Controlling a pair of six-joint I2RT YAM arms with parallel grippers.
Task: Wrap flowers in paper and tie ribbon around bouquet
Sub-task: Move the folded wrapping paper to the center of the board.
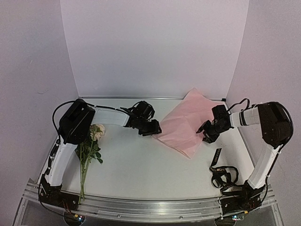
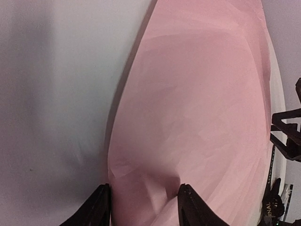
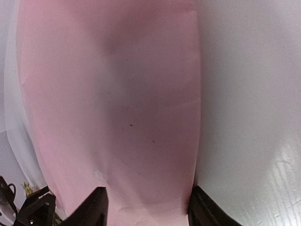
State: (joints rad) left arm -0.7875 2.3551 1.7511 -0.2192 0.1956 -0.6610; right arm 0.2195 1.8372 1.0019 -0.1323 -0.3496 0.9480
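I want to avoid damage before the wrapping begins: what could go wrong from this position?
The left fingers and right fingers straddle edges of the soft paper; pulling apart might tear or crumple it.
The flowers lie beside the left arm, so it might sweep them.
The ribbon lies close to the right arm and might snag.

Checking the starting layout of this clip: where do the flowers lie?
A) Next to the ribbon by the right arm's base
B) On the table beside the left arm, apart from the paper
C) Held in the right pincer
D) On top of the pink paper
B: the flowers lie on the table beside the left arm, with bare table between them and the paper.
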